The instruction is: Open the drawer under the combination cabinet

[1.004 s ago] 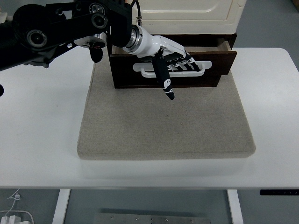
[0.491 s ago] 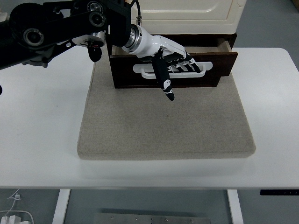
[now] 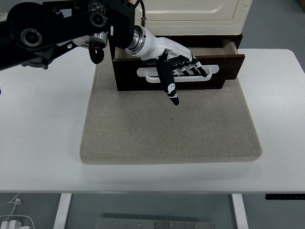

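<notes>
A cream cabinet (image 3: pixel 190 14) stands at the back of the table on a dark brown base. Its dark brown drawer (image 3: pixel 228 67) is pulled partly out toward me, with a white bar handle (image 3: pixel 212 70) across its front. My left hand (image 3: pixel 183 67), white with black fingers, comes in from the upper left and has its four fingers hooked behind the handle. Its thumb (image 3: pixel 167 81) points down in front of the drawer face. Inside the drawer only a strip at the right end shows.
A beige felt mat (image 3: pixel 167 129) lies under the cabinet and covers the middle of the white table (image 3: pixel 38 143). The black left arm (image 3: pixel 57 28) spans the upper left of the picture.
The drawer has slid a little farther out toward me and to the right, with my left hand moving along on the handle.
</notes>
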